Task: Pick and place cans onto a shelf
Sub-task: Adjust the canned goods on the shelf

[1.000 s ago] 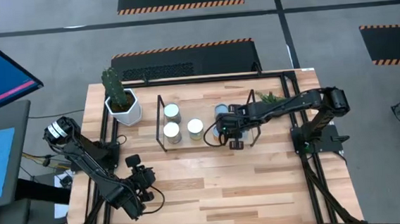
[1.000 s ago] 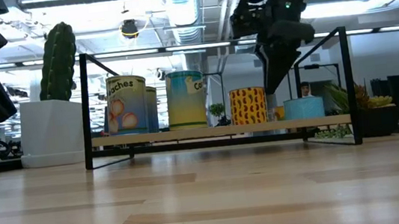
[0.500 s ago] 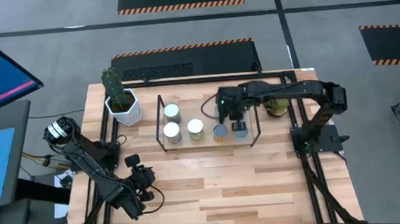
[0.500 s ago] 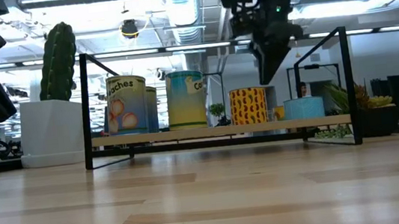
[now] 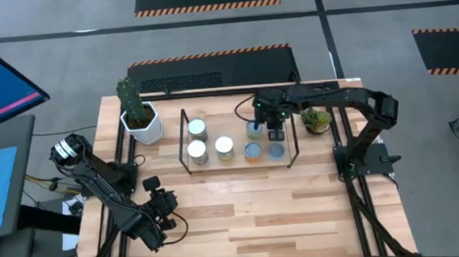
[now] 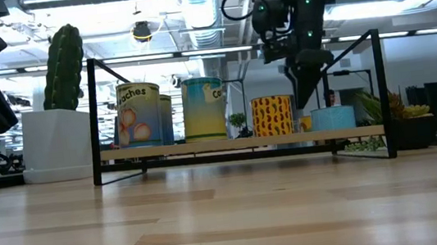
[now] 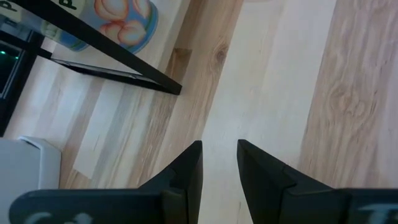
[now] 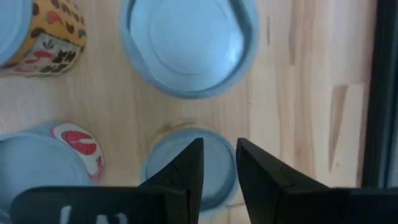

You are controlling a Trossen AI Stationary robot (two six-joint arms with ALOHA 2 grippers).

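Fingers of my right gripper (image 8: 217, 163) stand narrowly parted, holding nothing, above the cans (image 5: 252, 150) at the shelf's (image 5: 184, 141) right end. Left gripper (image 5: 164, 208) idles, also narrowly parted, near the desk's (image 5: 300, 213) front-left. Risk: descending carelessly, I topple a neighbouring can.

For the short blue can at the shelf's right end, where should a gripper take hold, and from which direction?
Grip the short blue can across its round side wall, coming straight down from above. It stands upright on the shelf, lower than the yellow can beside it, with its flat top exposed. The right gripper hovers near it.
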